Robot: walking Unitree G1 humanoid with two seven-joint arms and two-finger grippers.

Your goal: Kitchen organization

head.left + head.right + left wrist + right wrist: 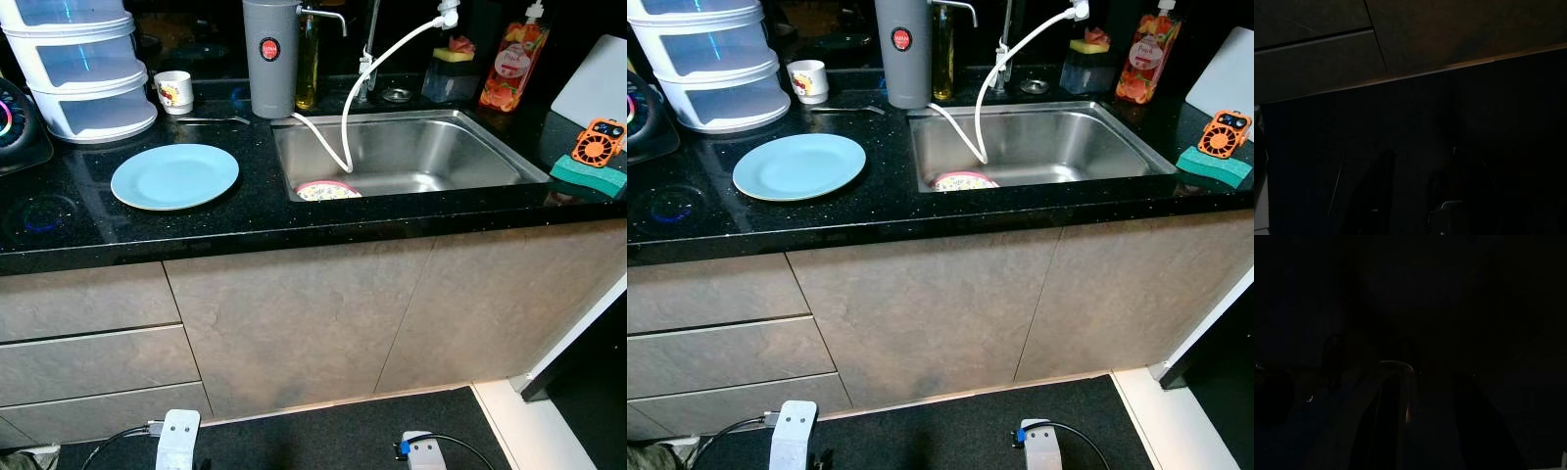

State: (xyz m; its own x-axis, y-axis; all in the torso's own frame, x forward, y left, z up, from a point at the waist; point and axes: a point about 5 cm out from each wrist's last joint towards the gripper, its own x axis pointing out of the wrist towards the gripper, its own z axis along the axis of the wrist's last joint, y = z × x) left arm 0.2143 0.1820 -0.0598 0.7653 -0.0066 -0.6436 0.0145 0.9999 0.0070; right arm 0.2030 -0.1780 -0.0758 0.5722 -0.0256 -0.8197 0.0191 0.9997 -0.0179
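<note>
Kitchen, black speckled counter (245,211) over grey cabinet fronts and drawers; dark floor mat below. Steel sink (431,147) set into the counter right of centre. In the sink, at its near-left corner: a small patterned bowl (328,190), partly hidden by the counter edge. A white hose (358,88) runs from the tap area down into the basin.

Light blue plate (174,175) lies flat on the counter left of the sink, nothing on it. Behind it: white stacked drawer unit (83,69), a small white cup (173,91), a grey cylindrical water filter (270,57) at the sink's back-left corner. Back right: orange soap bottle (512,64). Right of the sink: green sponge (588,174) with an orange object on top.

Both arms hang low in front of the cabinets, well below and apart from plate and bowl. Left tool (1410,196) and right tool (1396,421): wrist views very dark; cannot tell finger opening or any hold.
</note>
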